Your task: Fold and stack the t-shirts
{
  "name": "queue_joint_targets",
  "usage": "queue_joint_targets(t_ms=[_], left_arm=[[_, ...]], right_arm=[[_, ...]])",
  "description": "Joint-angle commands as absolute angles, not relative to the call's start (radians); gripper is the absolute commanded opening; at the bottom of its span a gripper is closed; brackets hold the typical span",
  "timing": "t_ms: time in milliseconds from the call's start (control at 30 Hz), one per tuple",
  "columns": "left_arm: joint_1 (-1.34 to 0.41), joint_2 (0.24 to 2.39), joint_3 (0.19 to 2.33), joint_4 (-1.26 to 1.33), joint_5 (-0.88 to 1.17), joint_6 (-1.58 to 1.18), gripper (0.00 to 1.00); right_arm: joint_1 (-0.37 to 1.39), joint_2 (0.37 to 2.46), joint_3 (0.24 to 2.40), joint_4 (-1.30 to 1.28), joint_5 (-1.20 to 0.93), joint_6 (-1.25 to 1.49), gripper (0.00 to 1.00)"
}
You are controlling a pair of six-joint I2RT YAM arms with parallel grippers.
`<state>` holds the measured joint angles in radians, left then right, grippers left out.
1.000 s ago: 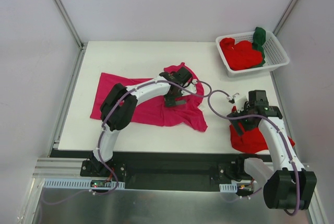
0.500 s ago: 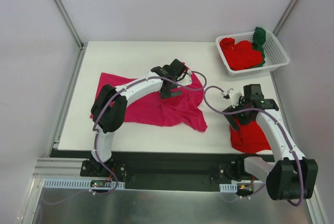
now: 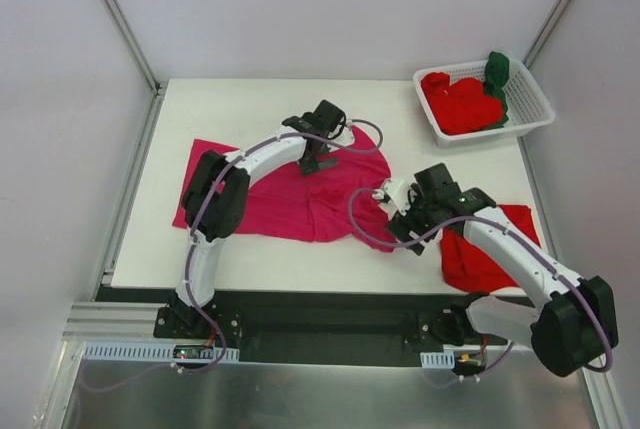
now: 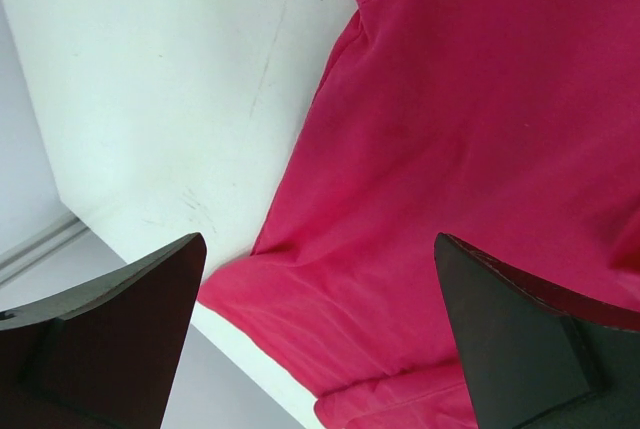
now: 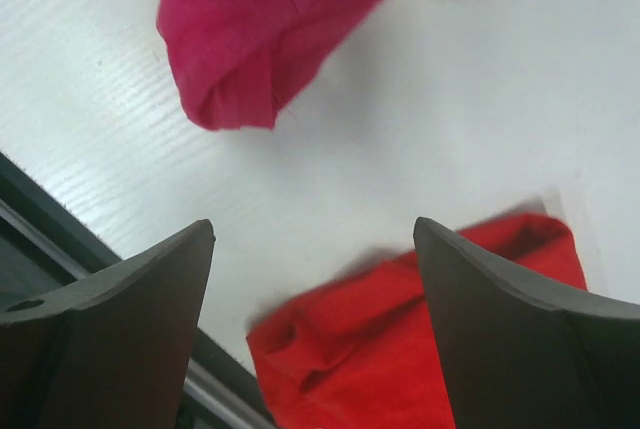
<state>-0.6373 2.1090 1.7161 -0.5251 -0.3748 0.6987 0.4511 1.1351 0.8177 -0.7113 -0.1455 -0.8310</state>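
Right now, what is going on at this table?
Two robot arms are busy with a magenta t-shirt spread on the table. The left fingers stand open over its far part. The right fingers hang open above its near right corner, holding nothing. A red t-shirt lies roughly folded at the right; more shirts wait in the white basket.

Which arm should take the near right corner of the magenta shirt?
Right. The right fingers hang open just off that bunched corner of the magenta shirt. The left fingers are open too, but over the shirt's far edge.
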Motion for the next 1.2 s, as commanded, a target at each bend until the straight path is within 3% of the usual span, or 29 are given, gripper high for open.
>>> queue_joint_targets(t_ms=[0, 233, 733, 1167], left_arm=[[-0.609, 2.146, 1.785, -0.526, -0.356, 0.692, 0.99], [-0.600, 2.177, 1.835, -0.528, -0.345, 0.687, 0.99], [-0.595, 2.128, 1.756, -0.528, -0.368, 0.695, 0.99], [-0.545, 1.847, 1.583, -0.639, -0.367, 0.675, 0.99]], right_arm=[[0.531, 1.166, 0.787, -0.549, -0.123, -0.851, 0.85], [0.597, 1.252, 0.790, -0.358, -0.097, -0.888, 0.86], [0.640, 1.379, 0.894, -0.399, -0.207, -0.859, 0.85], [0.666, 1.407, 0.873, -0.492, -0.227, -0.914, 0.85]])
